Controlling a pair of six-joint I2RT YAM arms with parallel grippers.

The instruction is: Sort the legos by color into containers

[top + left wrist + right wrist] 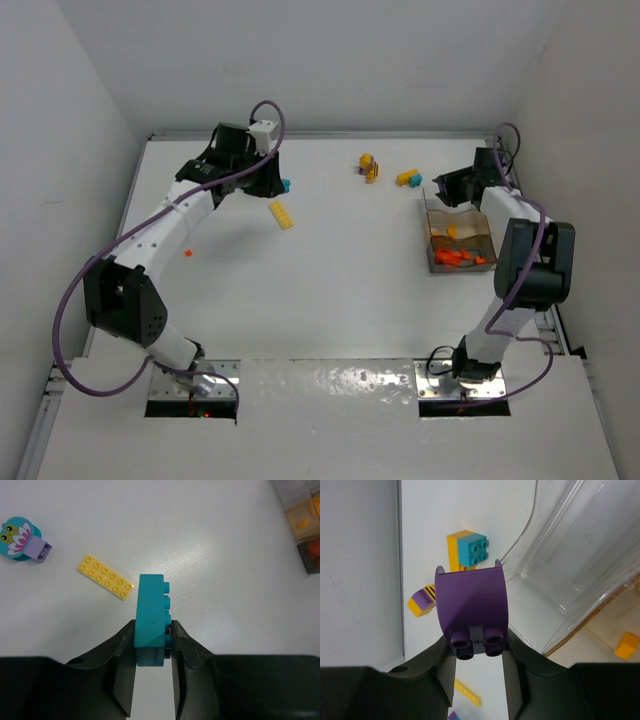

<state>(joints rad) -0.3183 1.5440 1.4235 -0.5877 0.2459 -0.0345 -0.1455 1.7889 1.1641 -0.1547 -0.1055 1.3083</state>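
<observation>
Brick (150, 622), teal, sits between left jaws, purple piece (472, 610) between right jaws.

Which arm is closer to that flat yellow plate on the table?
Left. The left gripper, holding a teal brick, is high above the table but nearer the yellow plate; the right gripper, holding a purple piece, is far off by the clear box.

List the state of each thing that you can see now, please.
left gripper: shut on the teal brick
right gripper: shut on the purple curved piece
yellow plate: flat on the table, studs up
compartment box: open, orange pieces inside
yellow-and-teal clump: joined, loose on the table
</observation>
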